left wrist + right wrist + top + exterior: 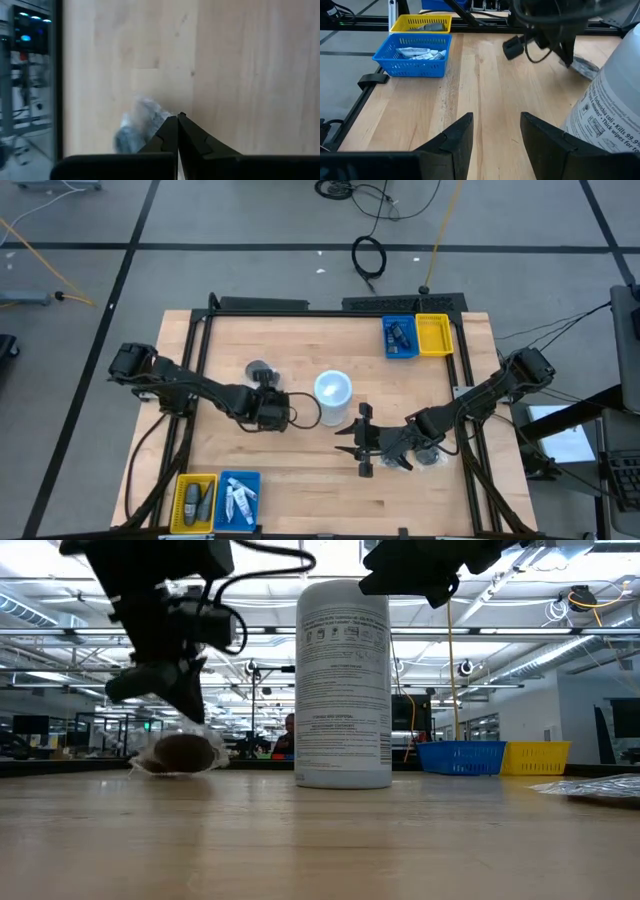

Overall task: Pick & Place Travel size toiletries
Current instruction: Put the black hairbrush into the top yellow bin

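Nearest, at the front-left corner of the pale wooden tabletop (300,470), two mesh-walled rectangular trays side by side: a yellow tray (420,27) with dark rounded bottles (432,26), a blue tray (412,67) with small white tubes (420,51) lying flat. Farther in, toward the right side, the right pincer (496,117): released, dark blocky fingers parted with bare wood between them, gripping nothing, hanging above the tabletop close by the white cylinder (343,680). Beside that arm, a crinkly clear packet (595,788) flat on the wood, contents too unclear to name. Around mid-table, the white cylinder itself, upright, smooth plastic, printed label all round. Left of it, the left pincer (178,122): clenched, slim fingertips pressed together, angled down and meeting the edge of the wrapped disc (182,752); impossible to tell whether a fold of the wrap is pinched. Dark grey, round and flat, that disc, sheathed in glossy crumpled film, resting on the tabletop left of the cylinder. Farthest, at the back-right edge, a second blue tray (387,340) with a small dark item inside, touching a second yellow tray (433,335).
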### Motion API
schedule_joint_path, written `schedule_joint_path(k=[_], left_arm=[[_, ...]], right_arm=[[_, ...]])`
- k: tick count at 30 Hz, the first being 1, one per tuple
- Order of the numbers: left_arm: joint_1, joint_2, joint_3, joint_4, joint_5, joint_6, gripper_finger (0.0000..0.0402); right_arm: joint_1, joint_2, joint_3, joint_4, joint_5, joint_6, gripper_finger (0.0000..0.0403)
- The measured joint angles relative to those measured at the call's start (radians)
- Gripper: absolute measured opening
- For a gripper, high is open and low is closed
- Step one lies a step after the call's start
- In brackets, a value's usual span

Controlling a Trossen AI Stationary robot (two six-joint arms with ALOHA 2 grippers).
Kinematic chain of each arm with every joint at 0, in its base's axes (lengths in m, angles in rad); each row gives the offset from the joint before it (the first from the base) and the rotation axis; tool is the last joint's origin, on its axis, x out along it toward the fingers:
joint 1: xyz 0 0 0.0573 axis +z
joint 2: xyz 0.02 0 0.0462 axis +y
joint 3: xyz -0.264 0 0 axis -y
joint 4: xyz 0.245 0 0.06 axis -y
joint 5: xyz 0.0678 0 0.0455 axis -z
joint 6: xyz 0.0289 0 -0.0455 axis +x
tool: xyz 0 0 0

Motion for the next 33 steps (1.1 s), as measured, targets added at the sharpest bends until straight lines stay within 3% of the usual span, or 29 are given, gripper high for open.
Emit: schedule_joint_path(k=[11, 17, 25, 33], left_arm=[[-0.065, -0.002, 0.220, -0.289, -0.114, -0.097, 0.0000], [-0.098, -0.002, 0.335, -0.388, -0.128, -0.113, 0.0000], [-0.205, -0.002, 0.517, -0.426, -0.154, -0.097, 0.0000], [-0.307, -0.002, 0.663, -0.444, -0.194, -0.064, 0.0000]], right_arm=[[0.000, 0.000, 0.000, 0.001, 0.000, 0.000, 0.0155], [0.000, 0.000, 0.000, 0.006, 0.000, 0.000, 0.0155], [0.000, 0.000, 0.000, 0.057, 0.000, -0.031, 0.0155], [0.000, 0.000, 0.000, 0.220, 0.000, -0.132, 0.0155]])
